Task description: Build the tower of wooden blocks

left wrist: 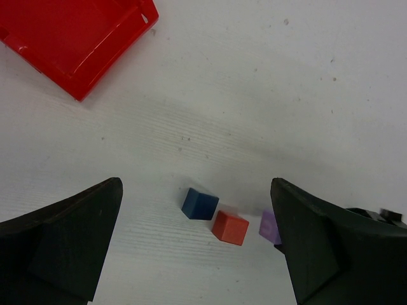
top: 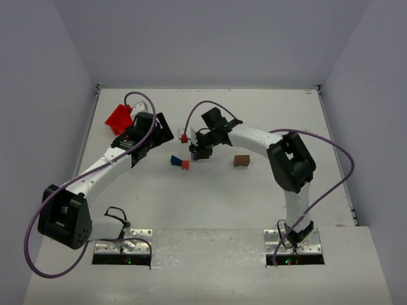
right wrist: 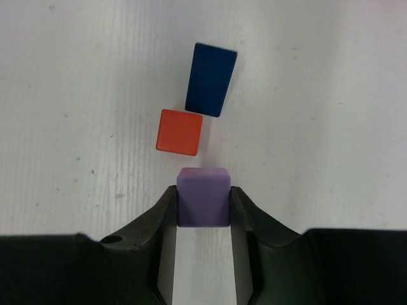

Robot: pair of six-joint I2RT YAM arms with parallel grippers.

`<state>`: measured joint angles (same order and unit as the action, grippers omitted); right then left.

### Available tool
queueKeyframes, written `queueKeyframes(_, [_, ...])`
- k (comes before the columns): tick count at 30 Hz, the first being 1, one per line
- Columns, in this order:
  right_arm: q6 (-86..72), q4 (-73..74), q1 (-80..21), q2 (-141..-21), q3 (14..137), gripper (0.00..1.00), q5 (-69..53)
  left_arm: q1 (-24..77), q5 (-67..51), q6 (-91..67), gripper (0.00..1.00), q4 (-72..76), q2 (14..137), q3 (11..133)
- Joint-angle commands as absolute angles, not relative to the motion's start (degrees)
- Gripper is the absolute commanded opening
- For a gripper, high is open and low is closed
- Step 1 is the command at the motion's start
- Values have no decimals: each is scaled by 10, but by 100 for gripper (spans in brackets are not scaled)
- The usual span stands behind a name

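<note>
My right gripper [right wrist: 203, 194] is shut on the lilac-purple block [right wrist: 203, 184], low over the table; I cannot tell if the block touches it. Just ahead of it lie the orange-red block [right wrist: 180, 132] and then the dark blue wedge [right wrist: 211, 79], touching each other. In the top view they sit mid-table: wedge [top: 175, 161], orange-red block [top: 185, 164], right gripper [top: 196, 154]. The brown block [top: 240, 161] lies alone to the right. My left gripper [left wrist: 196, 184] is open and empty, above and behind the blocks [left wrist: 229, 227]; it also shows in the top view [top: 164, 132].
A red plastic bin [top: 119, 118] stands at the back left, close behind the left gripper; its corner shows in the left wrist view [left wrist: 82, 38]. White walls enclose the table on three sides.
</note>
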<state>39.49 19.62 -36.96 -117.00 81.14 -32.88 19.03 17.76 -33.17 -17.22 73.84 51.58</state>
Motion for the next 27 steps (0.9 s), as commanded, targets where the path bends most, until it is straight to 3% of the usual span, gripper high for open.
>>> queueKeyframes(1, [389,194,-330,-1049,812,12,-347,183,177,-321,100,-141,720,509])
queueKeyframes(14, [507,305,-124,-818,645,15,-385,184,128,-305,100,-142,805,592])
queueKeyframes(27, [550,350,-103,-819,591,17,-434,187,145,-300,100,-192,899,695])
